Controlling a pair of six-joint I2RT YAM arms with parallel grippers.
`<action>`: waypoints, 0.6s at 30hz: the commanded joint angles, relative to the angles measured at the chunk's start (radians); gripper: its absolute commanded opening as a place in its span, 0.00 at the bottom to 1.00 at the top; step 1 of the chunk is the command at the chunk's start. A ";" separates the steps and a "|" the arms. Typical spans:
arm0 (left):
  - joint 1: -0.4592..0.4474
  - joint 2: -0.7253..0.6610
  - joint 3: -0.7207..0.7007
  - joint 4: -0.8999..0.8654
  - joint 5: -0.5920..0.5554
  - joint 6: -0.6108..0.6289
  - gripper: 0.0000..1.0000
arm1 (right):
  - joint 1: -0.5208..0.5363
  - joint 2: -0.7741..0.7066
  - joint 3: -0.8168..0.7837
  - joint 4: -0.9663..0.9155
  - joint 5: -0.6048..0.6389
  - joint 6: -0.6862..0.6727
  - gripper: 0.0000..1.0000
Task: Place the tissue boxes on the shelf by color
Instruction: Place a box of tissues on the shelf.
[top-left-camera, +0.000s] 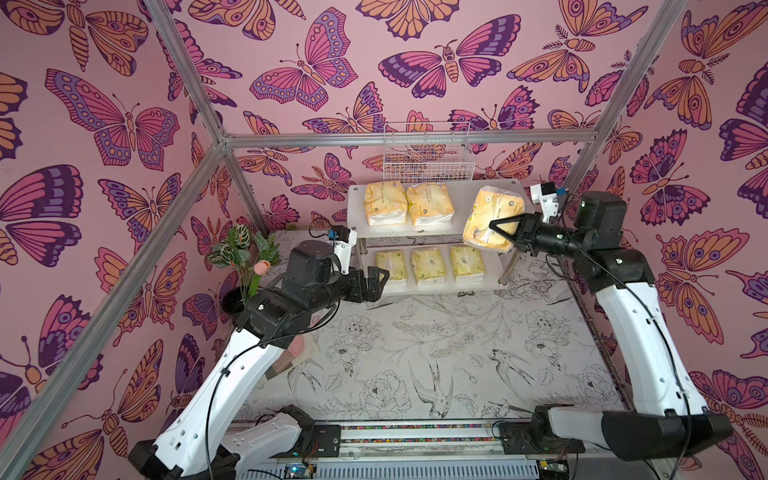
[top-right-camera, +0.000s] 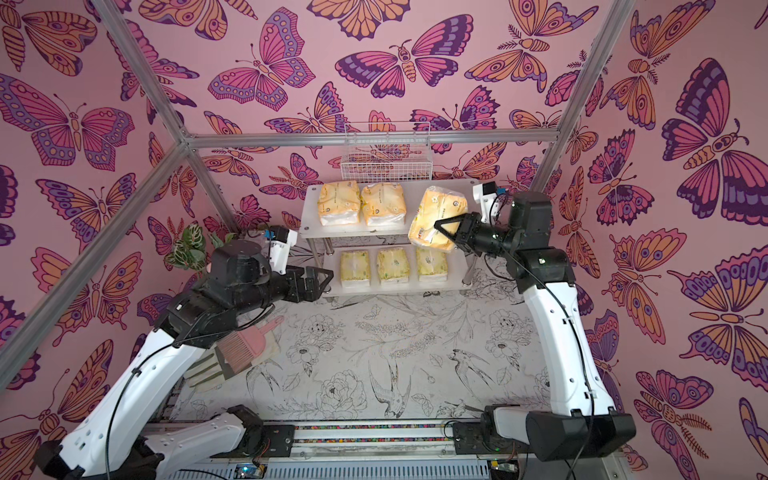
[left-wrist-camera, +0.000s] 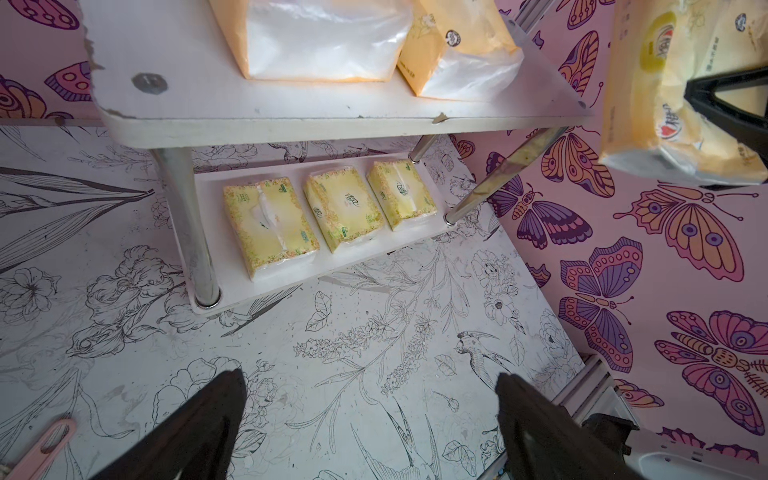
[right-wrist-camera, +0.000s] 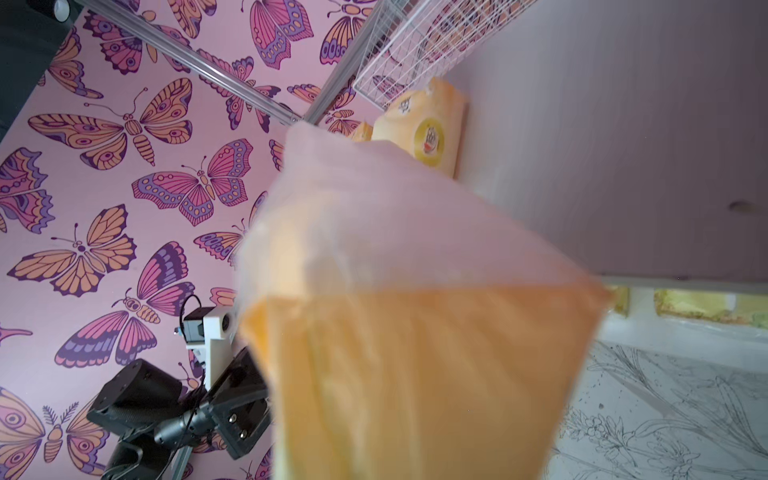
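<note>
Butterfly-walled cell, floral tabletop (top-left-camera: 415, 340): right gripper (top-left-camera: 500, 230) pinches the third orange-yellow tissue pack (top-left-camera: 492, 203) mid-body, tilted over the 3 o'clock end of the shelf (top-left-camera: 395, 231) top board, beside two matching packs (top-left-camera: 384, 203). Left gripper (top-left-camera: 379, 282) stands spread and empty at the shelf's 8 o'clock. Pack judged light, soft, slippery-wrapped; a mid-body hold suits.

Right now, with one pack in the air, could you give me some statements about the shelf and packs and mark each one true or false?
1. Three pale packs lie on the lower board. True.
2. Three orange packs lie on the top board. False: two lie there; the third pack is tilted, gripped by the right tool.
3. The left tool is open and holds nothing. True.
4. The plant stands by the right arm. False: it stands by the left arm.
</note>
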 joint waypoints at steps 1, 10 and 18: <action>0.009 0.008 0.025 -0.015 0.014 0.026 1.00 | -0.027 0.072 0.103 -0.057 0.002 -0.023 0.15; 0.012 0.013 0.021 -0.012 0.012 0.025 1.00 | -0.032 0.327 0.356 -0.171 -0.029 -0.045 0.16; 0.012 0.015 0.022 -0.005 0.017 0.018 1.00 | -0.034 0.450 0.448 -0.204 -0.056 -0.025 0.17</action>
